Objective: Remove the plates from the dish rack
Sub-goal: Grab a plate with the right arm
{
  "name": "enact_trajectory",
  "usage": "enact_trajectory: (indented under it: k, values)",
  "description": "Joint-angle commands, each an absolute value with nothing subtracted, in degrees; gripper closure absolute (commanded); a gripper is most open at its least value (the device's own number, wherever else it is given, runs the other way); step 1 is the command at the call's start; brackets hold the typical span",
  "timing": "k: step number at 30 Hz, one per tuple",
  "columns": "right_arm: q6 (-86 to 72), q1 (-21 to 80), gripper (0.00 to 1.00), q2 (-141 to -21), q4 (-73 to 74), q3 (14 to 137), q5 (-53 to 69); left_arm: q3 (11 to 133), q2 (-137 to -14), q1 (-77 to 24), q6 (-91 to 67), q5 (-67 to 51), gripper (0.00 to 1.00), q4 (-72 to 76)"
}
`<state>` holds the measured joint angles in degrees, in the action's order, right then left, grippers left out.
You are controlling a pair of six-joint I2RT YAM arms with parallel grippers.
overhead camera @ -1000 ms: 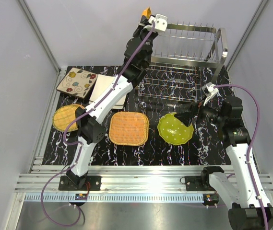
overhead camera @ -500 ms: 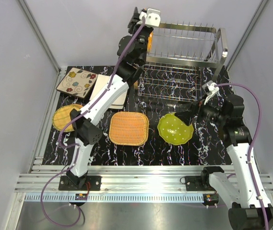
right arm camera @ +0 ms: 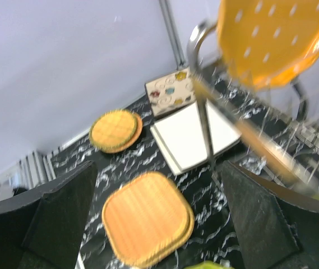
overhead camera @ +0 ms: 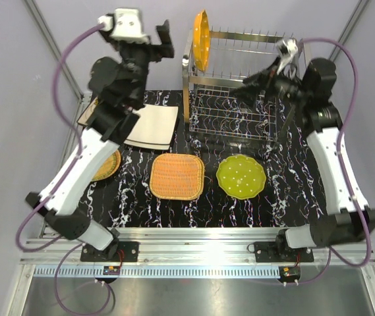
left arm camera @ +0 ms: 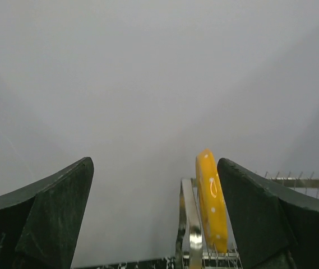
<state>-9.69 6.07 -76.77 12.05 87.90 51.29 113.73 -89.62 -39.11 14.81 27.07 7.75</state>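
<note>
A round orange dotted plate point(overhead camera: 201, 41) stands on edge at the left end of the dish rack's point(overhead camera: 240, 89) upper tier. My left gripper point(overhead camera: 162, 41) hangs high to the left of it, open and holding nothing. In the left wrist view the plate point(left arm camera: 211, 199) shows beside the right finger point(left arm camera: 266, 218), apart from it. My right gripper point(overhead camera: 252, 82) hovers open over the rack's middle. Its wrist view looks past the orange plate point(right arm camera: 271, 39) down to the table.
On the black marbled table lie a rounded-square wicker plate point(overhead camera: 177, 176), a green plate point(overhead camera: 240, 177), a white square plate point(overhead camera: 151, 126) and a round wicker plate point(overhead camera: 108, 164) partly under my left arm. A floral plate point(right arm camera: 170, 91) lies at the back left.
My left gripper opened, let go of the orange plate at the rack's left end, and swung away left. My right arm rose from beside the green plate to over the rack.
</note>
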Motion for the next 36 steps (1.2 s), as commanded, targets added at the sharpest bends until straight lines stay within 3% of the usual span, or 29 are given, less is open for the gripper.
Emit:
enact_trajectory:
  k: [1, 7, 12, 27, 30, 32, 34, 36]
  values:
    - [-18.2, 8.3, 0.02, -86.2, 11.4, 102.2, 47.1, 106.1, -81.1, -37.1, 2.5, 24.0, 0.03, 0.6]
    - [-28.1, 11.9, 0.09, -104.1, 15.6, 126.1, 43.8, 83.4, -64.1, -35.6, -5.6, 20.2, 0.02, 1.3]
    - [-30.4, 15.1, 0.12, -116.3, 19.4, 146.5, 41.0, 78.1, -57.8, -35.2, -9.9, 17.2, 0.01, -4.2]
    - [-23.4, 20.2, 0.26, -123.1, 20.0, 149.0, 31.3, 63.6, -43.4, -35.1, -18.7, 19.2, 0.01, -9.9]
    - [-21.6, 20.7, 0.35, -123.7, 20.1, 149.1, 29.4, 62.1, -41.6, -35.0, -19.9, 19.9, 0.01, -9.9]
    - [-21.2, 20.7, 0.50, -124.2, 20.3, 149.7, 29.0, 61.0, -41.0, -35.1, -20.4, 20.4, 0.01, -9.9]
    - [-20.6, 20.7, 0.59, -124.6, 20.3, 149.6, 28.9, 60.2, -40.3, -35.0, -20.9, 20.6, 0.01, -10.1]
    - [-19.7, 20.6, 0.76, -124.5, 20.0, 149.6, 29.2, 59.9, -40.0, -35.1, -21.4, 20.6, 0.01, -10.4]
